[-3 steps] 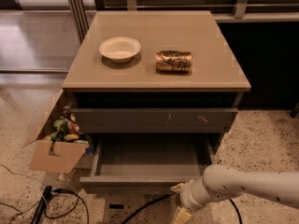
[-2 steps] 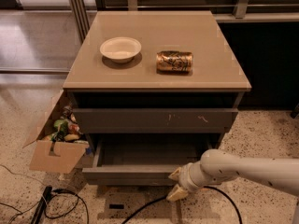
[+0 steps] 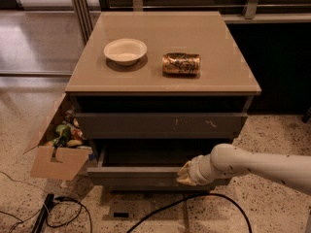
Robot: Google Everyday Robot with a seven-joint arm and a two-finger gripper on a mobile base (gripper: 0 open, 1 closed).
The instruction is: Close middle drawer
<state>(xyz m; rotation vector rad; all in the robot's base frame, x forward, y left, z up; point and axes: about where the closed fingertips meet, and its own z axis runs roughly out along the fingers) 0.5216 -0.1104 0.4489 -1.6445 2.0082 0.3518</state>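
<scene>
Camera view from above and in front of a low cabinet: the middle drawer [image 3: 136, 177] is pulled partway out below the taller drawer front [image 3: 146, 125], which carries a few white scuff marks. The open drawer's plain grey front panel juts forward of the front above it, and the shallow tray behind it lies in dark shadow. It spans nearly the whole width of the cabinet.

At the right part of that front panel sits the gripper [image 3: 184, 174], pale and cream-coloured, its tip against or just at the panel's upper edge. Whether it is spread or pressed together cannot be told. The white arm [image 3: 257, 165] behind it runs off to the right edge of the view.

On the tan cabinet top [image 3: 223, 38] stand a white bowl [image 3: 125, 51], upright on the left, and a brown and gold can [image 3: 181, 63] lying on its side just right of it; the two are near but apart.

Left of the cabinet, touching its side, an open cardboard box [image 3: 52, 163] holds a mix of small coloured items. Black cables [image 3: 68, 208] trail over the speckled floor [image 3: 272, 130] in front of the box and under the drawer.
</scene>
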